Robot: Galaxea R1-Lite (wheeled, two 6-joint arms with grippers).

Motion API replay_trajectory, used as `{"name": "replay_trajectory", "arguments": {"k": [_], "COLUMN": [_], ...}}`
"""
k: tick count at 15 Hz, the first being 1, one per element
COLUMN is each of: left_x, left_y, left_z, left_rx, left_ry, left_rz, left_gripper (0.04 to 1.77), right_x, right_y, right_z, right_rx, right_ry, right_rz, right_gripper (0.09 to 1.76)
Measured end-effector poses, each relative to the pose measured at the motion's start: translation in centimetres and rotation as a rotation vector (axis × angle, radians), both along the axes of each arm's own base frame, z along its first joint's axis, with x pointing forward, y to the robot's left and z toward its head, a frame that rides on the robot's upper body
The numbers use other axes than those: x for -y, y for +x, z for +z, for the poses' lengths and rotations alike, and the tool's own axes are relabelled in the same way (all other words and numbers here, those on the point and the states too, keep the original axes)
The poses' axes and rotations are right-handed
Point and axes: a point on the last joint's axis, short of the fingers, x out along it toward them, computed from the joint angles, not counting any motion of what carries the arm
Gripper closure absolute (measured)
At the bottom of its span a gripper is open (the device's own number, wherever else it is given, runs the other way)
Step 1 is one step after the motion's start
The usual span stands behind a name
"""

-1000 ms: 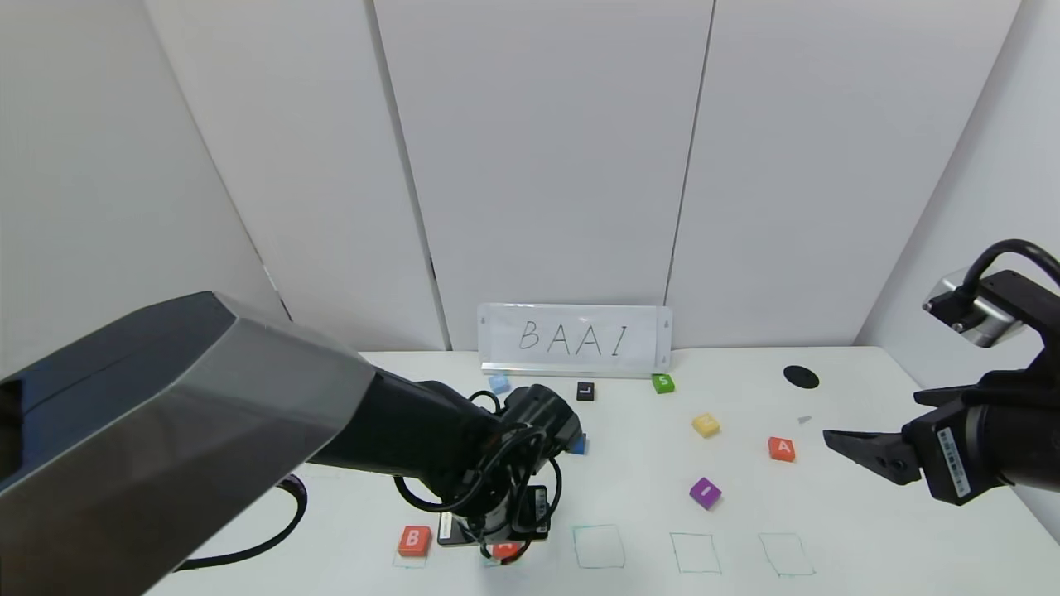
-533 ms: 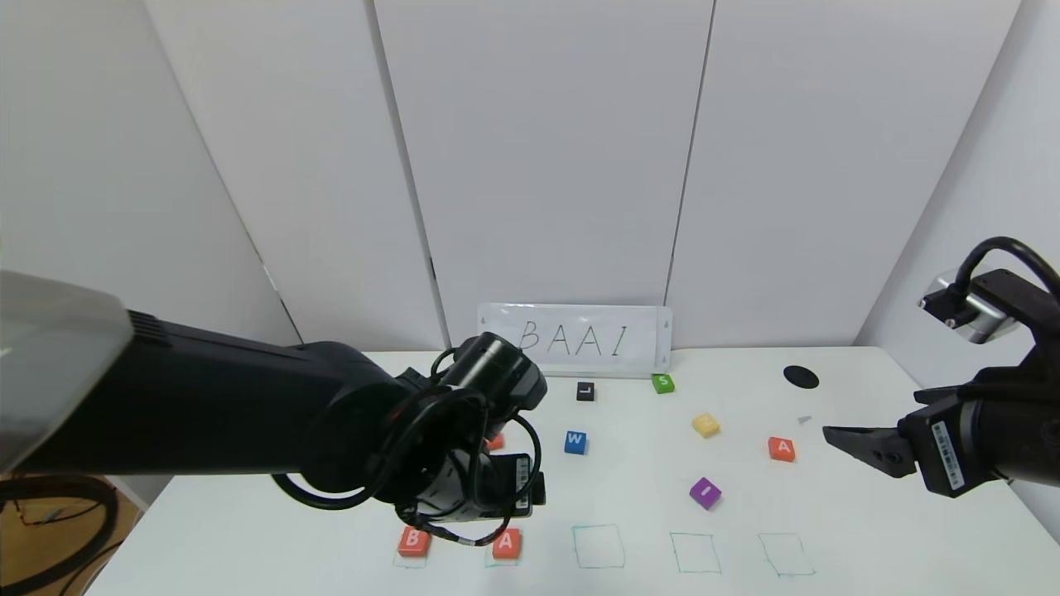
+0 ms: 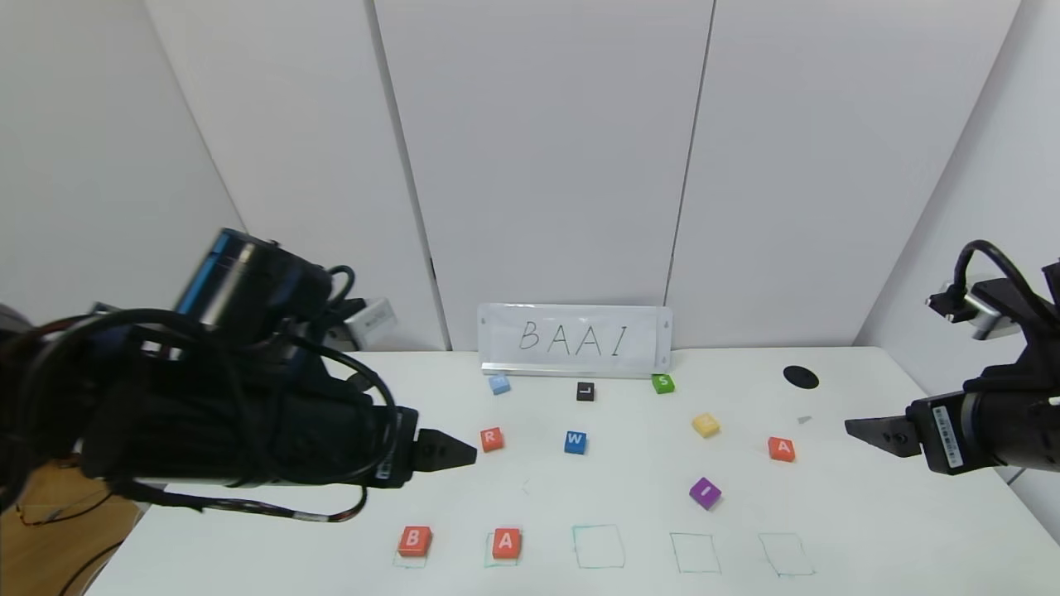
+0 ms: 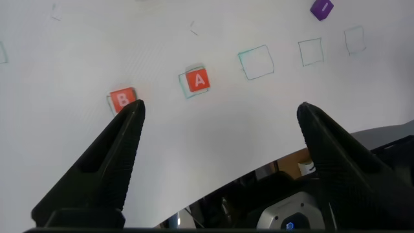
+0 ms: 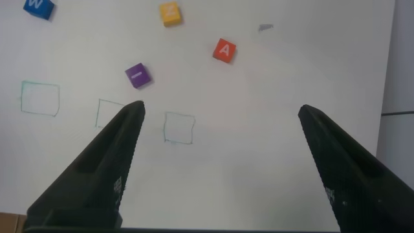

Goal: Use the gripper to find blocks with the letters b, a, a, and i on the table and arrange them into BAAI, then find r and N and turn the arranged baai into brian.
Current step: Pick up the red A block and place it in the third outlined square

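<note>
The orange-red B block [image 3: 414, 540] and an A block [image 3: 506, 543] sit on the two leftmost green squares at the front of the white table [image 3: 629, 497]. They also show in the left wrist view as B [image 4: 121, 99] and A [image 4: 198, 80]. A second A block [image 3: 781, 449] and the purple I block [image 3: 705, 492] lie loose at the right, A [image 5: 223, 50] and I [image 5: 136, 75] in the right wrist view. The R block [image 3: 491, 439] lies mid-table. My left gripper [image 3: 451, 451] is open and empty, raised left of R. My right gripper [image 3: 869, 432] is open and empty at the right.
A BAAI sign [image 3: 575, 339] stands at the back. Light blue [image 3: 498, 384], black L [image 3: 585, 391], green S [image 3: 662, 383], blue W [image 3: 575, 442] and yellow [image 3: 705, 425] blocks lie about. Three empty green squares [image 3: 598, 546] line the front. A black spot [image 3: 801, 377] is at far right.
My left gripper has let go of the A block on the second square, risen and drawn back to the left. The R block is now uncovered. The right arm drew back slightly.
</note>
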Motion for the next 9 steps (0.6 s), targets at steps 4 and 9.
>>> {"name": "replay_trajectory", "arguments": {"k": [4, 9], "left_x": [-4.2, -5.9], "left_y": [-2.7, -3.7], "left_z": [2.8, 3.9], "left_rx": [0.112, 0.175], "left_ry": [0.029, 0.021], "left_rz": [-0.038, -0.014], "left_gripper": [0.12, 0.11], "right_x": [-0.1, -0.5], "right_y": [2.3, 6.1], "right_z": [-1.1, -3.3], "right_rx": [-0.051, -0.140], "right_ry": [0.035, 0.082], "right_rz": [-0.067, -0.156], "right_gripper": [0.14, 0.14]}}
